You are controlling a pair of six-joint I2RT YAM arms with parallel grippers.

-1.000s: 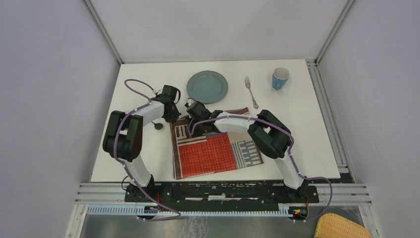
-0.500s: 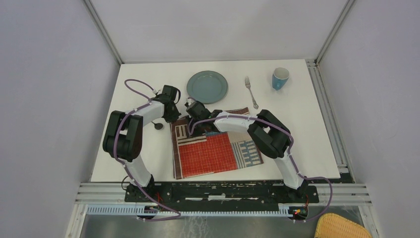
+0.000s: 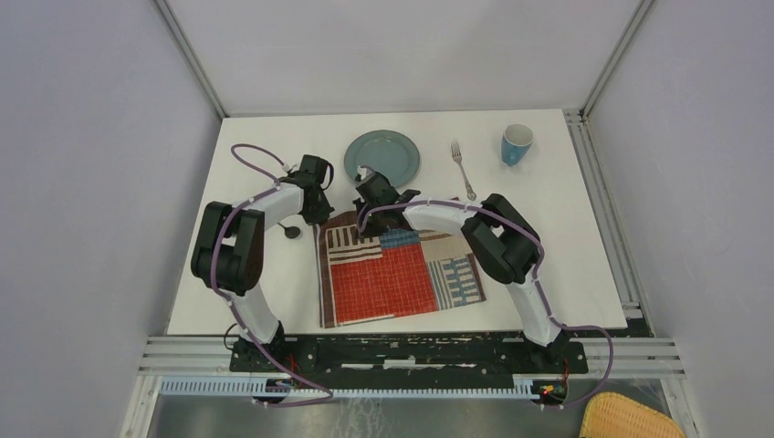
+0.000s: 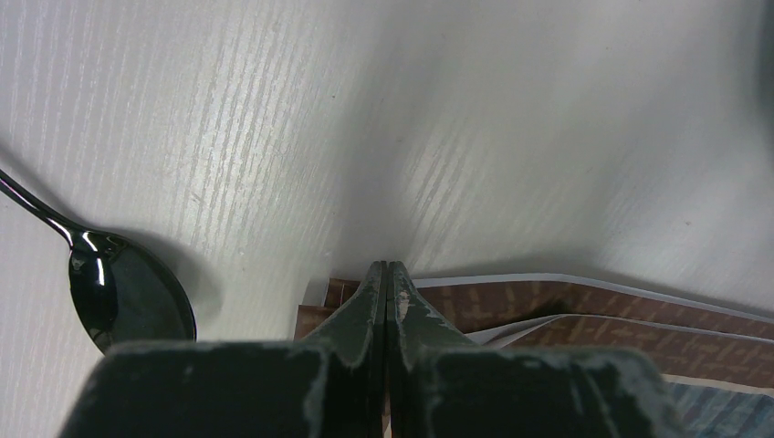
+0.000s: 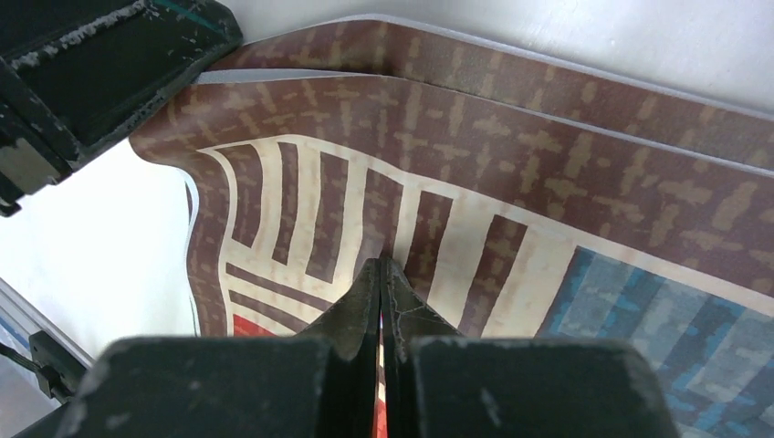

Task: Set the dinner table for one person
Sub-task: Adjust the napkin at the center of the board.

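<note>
While both arms are busy with the cloth, the setting itself is barely begun.

Large flat white rectangular dinner table (image 3: 548, 228): fills the middle of the overhead view, with metal rails along its right and near sides and the arm bases at its near edge. Surface is smooth and matte. The left wrist view shows faint grain lines; no stains seen.

Done so far, by my reading: striped patchwork cloth placemat (image 3: 397, 274) lies near the centre of the dinner table, mostly flat, slightly askew to the near edge. Its far-left corner is not down. The right wrist view shows that corner curled upward and the far edge doubled into a brown fold.

Left gripper (image 4: 385, 269): fingers clenched, tips at the placemat's far-left corner, apparently pinching it.

Right gripper (image 5: 381, 266): fingers pressed together over the cream-and-brown striped patch near the far edge, apparently nipping the cloth. The bite itself is hidden.

Left to do, as I judge: flatten the placemat, then bring in the pieces. None is on it.
- Round blue-grey ceramic plate (image 3: 382, 160): just beyond the placemat's far edge.
- Silver metal fork (image 3: 463, 170): right of the plate, apart from it.
- Blue cup with white inside (image 3: 517, 144): far right corner, well apart.
- Dark shiny metal spoon (image 3: 291, 231): just left of the placemat.
</note>
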